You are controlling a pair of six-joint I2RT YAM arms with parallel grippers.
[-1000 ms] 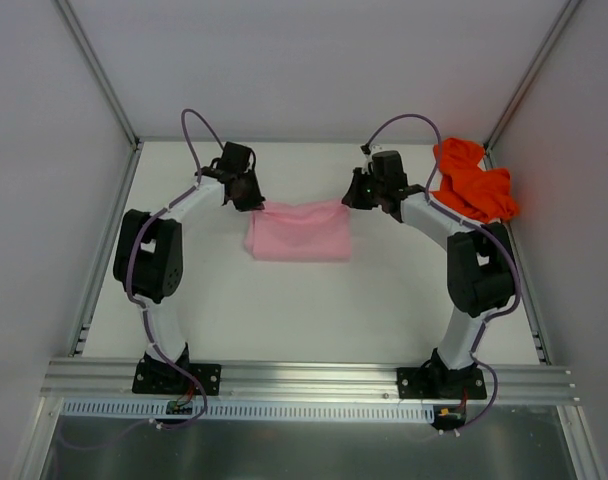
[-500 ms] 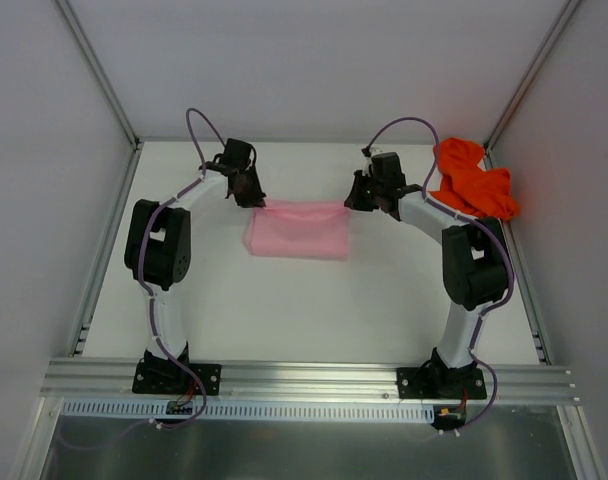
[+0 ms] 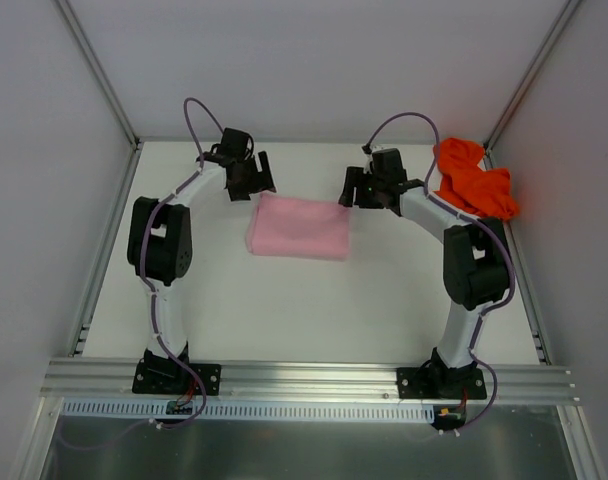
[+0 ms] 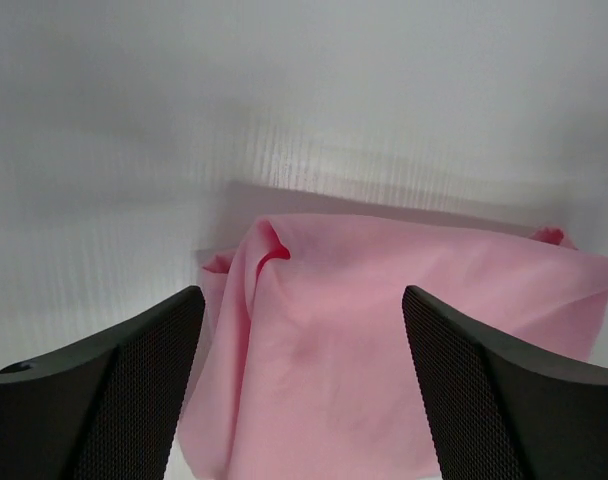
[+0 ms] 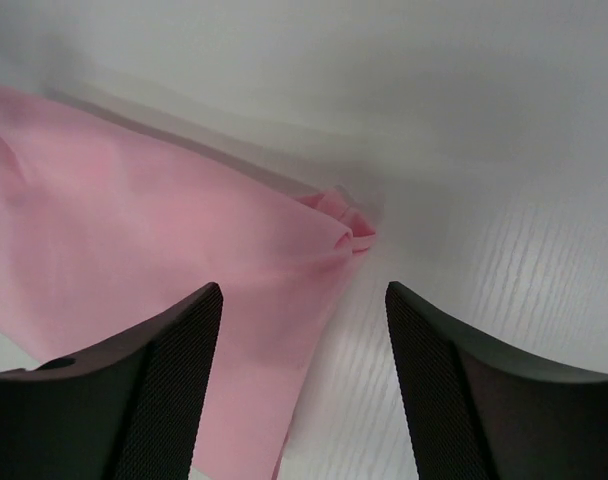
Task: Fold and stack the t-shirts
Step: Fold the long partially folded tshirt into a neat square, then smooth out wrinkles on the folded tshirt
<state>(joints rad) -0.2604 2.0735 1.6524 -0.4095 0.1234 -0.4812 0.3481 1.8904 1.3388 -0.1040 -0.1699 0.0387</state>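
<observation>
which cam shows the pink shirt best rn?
Top external: it shows the whole pink shirt, folded into a rectangle on the table. Left wrist shows only the far part with a raised crease at the left, cut off below; right wrist shows only one corner and an edge.

You have a white table with two things lying on it. The pink shirt lies folded into a flat rectangle a little beyond the middle, its long side running left to right. The orange shirt sits crumpled in a heap in the far right corner, well apart from the pink one.
</observation>
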